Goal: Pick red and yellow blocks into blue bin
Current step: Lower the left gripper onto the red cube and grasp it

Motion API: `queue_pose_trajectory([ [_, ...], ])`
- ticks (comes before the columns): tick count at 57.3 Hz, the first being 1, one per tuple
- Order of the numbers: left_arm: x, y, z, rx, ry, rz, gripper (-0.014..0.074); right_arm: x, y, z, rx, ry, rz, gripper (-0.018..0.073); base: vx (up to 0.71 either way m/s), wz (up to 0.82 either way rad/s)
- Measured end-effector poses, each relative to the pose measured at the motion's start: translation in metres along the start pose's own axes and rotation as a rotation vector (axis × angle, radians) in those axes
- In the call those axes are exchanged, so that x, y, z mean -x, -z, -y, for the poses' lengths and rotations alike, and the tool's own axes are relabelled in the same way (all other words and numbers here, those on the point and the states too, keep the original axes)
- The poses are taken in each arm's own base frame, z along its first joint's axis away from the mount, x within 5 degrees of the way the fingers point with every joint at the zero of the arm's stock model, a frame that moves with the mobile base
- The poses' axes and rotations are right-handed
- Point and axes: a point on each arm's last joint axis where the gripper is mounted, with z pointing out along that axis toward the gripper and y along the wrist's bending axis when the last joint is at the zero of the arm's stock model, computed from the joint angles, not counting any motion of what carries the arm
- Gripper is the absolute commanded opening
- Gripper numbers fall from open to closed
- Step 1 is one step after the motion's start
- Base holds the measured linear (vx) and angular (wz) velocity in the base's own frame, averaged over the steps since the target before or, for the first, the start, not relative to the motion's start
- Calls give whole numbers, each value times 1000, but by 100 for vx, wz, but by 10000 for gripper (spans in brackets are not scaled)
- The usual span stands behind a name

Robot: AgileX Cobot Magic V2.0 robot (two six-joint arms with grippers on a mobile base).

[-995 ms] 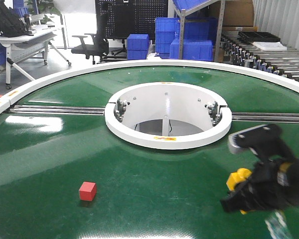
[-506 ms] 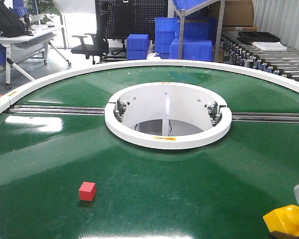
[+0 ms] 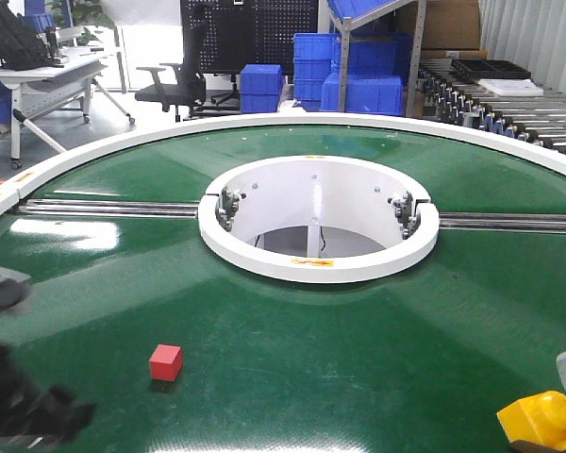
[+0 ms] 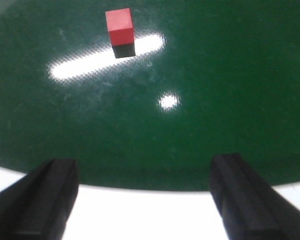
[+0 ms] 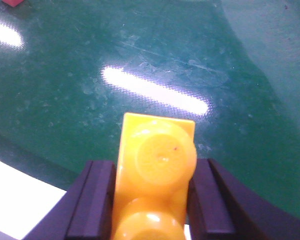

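Exterior front-facing view, table (image 3: 292, 396): round, with a glossy green top and a white outer rim; it fills most of the frame.
Hub (image 3: 318, 255): a white ring around an open hole at the table's centre; metal rails run out from it to left and right.
Background: blue crates (image 3: 363, 94) are stacked behind the table, with a roller conveyor (image 3: 519, 109) at the far right and a black chair (image 3: 170, 80) at the far left.
Left gripper (image 4: 145, 200): the fingers are spread wide with nothing between them. It hangs over the near white rim, and the cube (image 4: 120, 26) lies ahead of it. In the front view it is a dark blurred shape at the lower left corner.
Right gripper (image 5: 151, 200): the black fingers press on both sides of the brick (image 5: 157, 160), pinching it, at the lower right edge of the front view.
Brick: yellow, with its round studs facing the wrist camera; the right gripper holds it clear of the green top.
Cube: red and plain, resting alone on the green top, near-left of the hub. It is well apart from the left gripper and from the brick.
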Motion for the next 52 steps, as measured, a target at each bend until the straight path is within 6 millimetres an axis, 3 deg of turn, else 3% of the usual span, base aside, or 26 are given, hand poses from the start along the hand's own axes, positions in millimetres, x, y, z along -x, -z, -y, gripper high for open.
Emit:
queue_pose_trajectory([
  [9, 36, -53, -4, -4, 2, -68, 664, 0, 0, 0, 1, -1, -1, 231, 0, 0],
  [20, 72, -134, -8, -9, 23, -172, 660, 0, 0, 0, 1, -1, -1, 231, 0, 0],
  [38, 91, -251, -18, 36, 48, -372, 640, 0, 0, 0, 1, -1, -1, 231, 0, 0],
  [44, 102, -270, -21, 47, 69, -392, 609, 0, 0, 0, 1, -1, -1, 231, 0, 0],
  [52, 109, -270, -21, 50, 72, -351, 573, 0, 0, 0, 1, -1, -1, 231, 0, 0],
])
